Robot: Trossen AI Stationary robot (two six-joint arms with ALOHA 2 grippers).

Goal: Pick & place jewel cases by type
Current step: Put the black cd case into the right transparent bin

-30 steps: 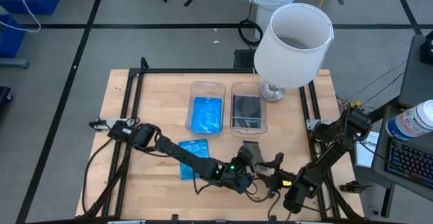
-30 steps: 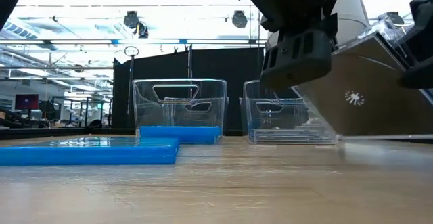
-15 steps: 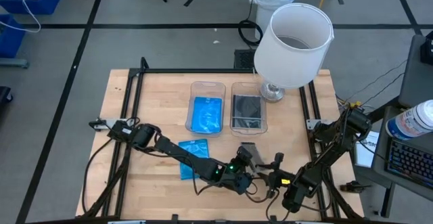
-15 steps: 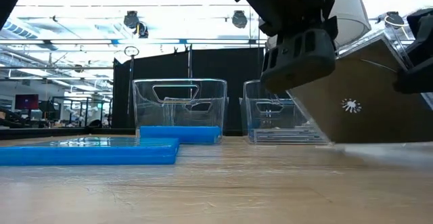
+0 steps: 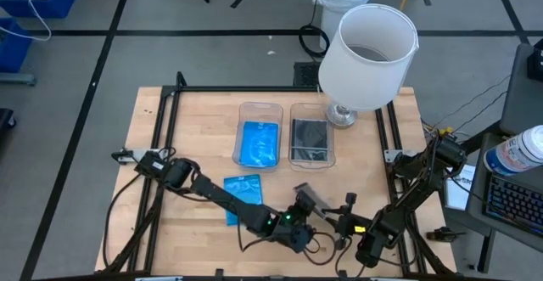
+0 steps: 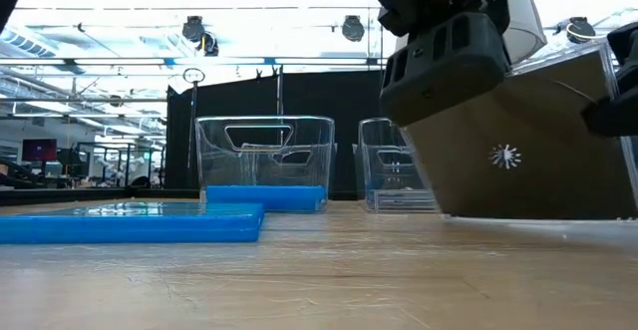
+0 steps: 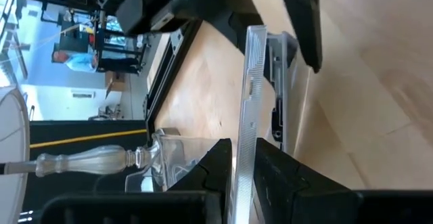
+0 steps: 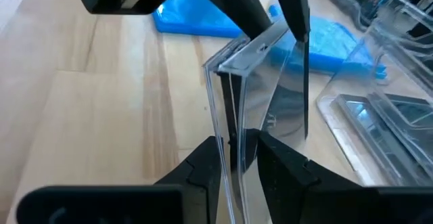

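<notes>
Since one second ago, the left tool is turning the clear jewel case [image 6: 518, 151] more upright above the counter [image 5: 195, 103] front. Left tool [image 7: 242, 163] is pinching its edge, right tool [image 8: 238, 149] is still closing on it. Blue jewel case [image 5: 244, 196] is lying flat beside, two bins [image 5: 260, 109] behind

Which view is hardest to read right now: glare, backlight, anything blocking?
Low view: bright backlight from the ceiling lights; the arms are silhouettes and the tilted clear jewel case fills the right side. Left wrist view: case seen edge-on, floor blown out. Right wrist view: reflections on the case. High view: evenly lit, lampshade covers the table's far edge.
</notes>
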